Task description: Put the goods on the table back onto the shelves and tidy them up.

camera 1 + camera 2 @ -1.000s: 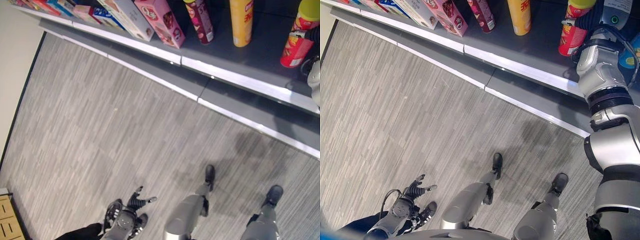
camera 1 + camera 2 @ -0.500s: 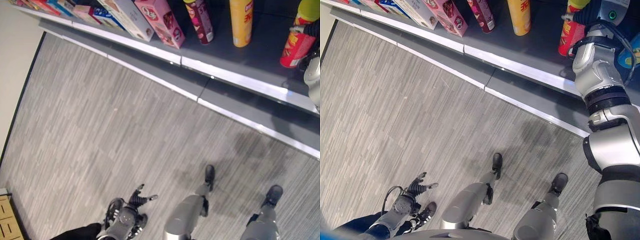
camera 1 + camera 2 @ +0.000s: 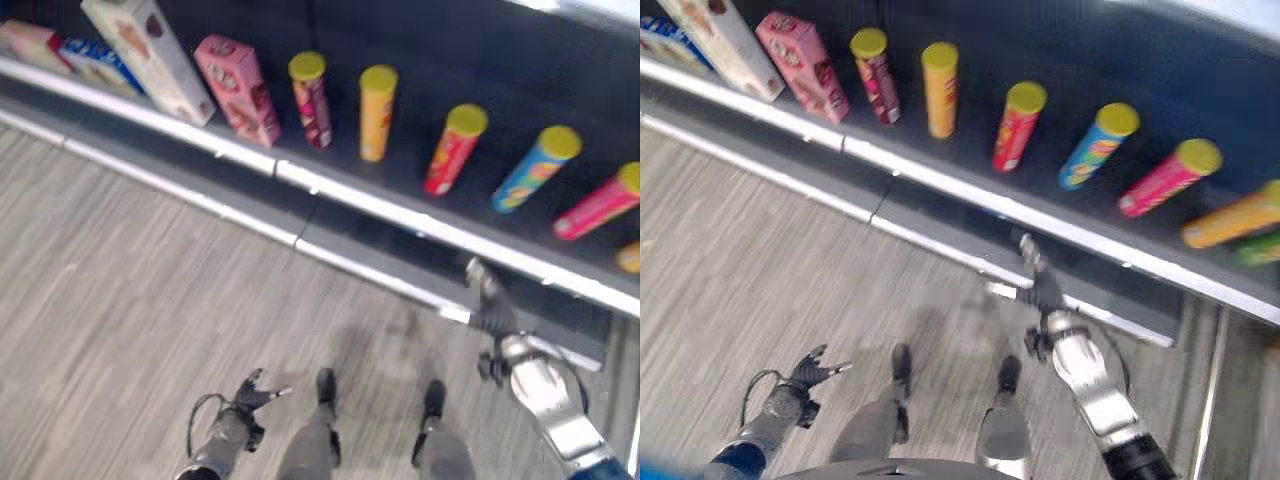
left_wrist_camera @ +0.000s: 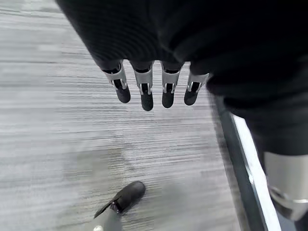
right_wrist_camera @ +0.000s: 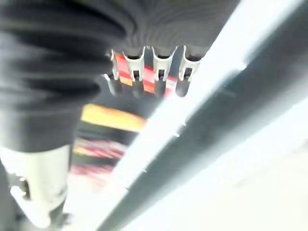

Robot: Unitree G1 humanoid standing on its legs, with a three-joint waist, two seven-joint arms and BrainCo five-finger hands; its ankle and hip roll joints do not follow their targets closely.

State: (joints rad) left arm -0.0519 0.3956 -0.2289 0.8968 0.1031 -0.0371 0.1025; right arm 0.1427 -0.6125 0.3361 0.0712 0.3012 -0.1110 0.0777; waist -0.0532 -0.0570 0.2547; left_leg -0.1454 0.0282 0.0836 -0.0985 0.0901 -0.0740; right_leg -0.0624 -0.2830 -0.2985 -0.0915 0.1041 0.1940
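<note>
Hands empty, goods standing on shelf

Hands: the right hand [image 3: 1038,290] is raised in front of the shelf [image 3: 970,195], below its pale front edge. Its fingers [image 5: 161,72] are straight and relaxed, side by side, holding nothing and touching nothing. The left hand [image 3: 250,392] hangs low over the grey striped floor [image 3: 120,290], well apart from the shelf. Its fingers [image 4: 144,91] are straight and slightly spread, with nothing in them.

Goods: all stand or lean on the dark shelf, behind its front edge. From the white box to the right:
- white box [image 3: 148,58], tilted;
- pink box [image 3: 238,88], just beside it;
- dark red can [image 3: 311,98] with yellow lid;
- yellow can [image 3: 377,110];
- red can [image 3: 1018,125] with yellow lid;
- blue can [image 3: 1096,145] with yellow lid;
- pink can [image 3: 1168,177], standing upright;
- orange can [image 3: 1235,220], further right, standing upright.

Relation: the right hand sits nearest the red can and blue can, lower than both and apart from them, with the shelf's front edge between hand and cans.
</note>
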